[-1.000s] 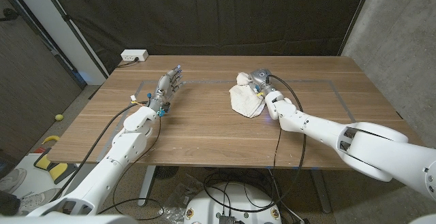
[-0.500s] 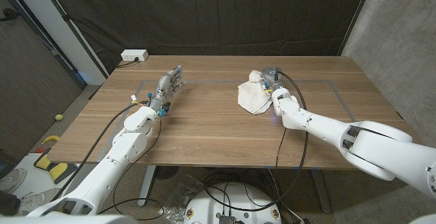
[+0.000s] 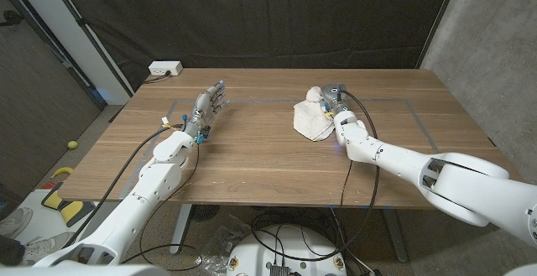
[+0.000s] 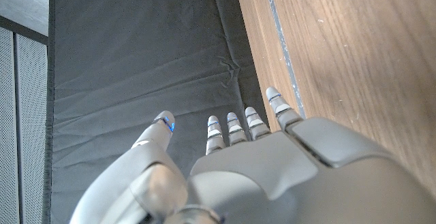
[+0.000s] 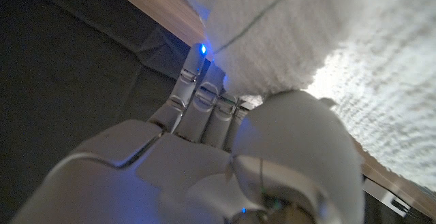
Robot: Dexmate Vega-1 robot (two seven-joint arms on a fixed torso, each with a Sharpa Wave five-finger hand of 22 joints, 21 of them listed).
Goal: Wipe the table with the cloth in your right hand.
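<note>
A cream-white cloth (image 3: 311, 118) lies bunched on the wooden table (image 3: 277, 158), right of the middle. My right hand (image 3: 332, 100) holds the cloth at its far right edge, fingers wrapped in the fabric. In the right wrist view the cloth (image 5: 320, 40) looms close over the fingers (image 5: 204, 94), which curl into it. My left hand (image 3: 208, 108) is held above the table's left part, fingers straight and apart, holding nothing. The left wrist view shows that hand (image 4: 272, 163) beside the wood, fingers (image 4: 235, 125) extended toward the dark curtain.
A white power strip (image 3: 164, 69) sits at the table's far left corner. Thin tape lines (image 3: 394, 101) mark a rectangle on the tabletop. A black curtain hangs behind the table. Cables run along both arms.
My right hand has dragged the cloth to the right and a little farther away across the table over the last second. The left hand has not moved.
</note>
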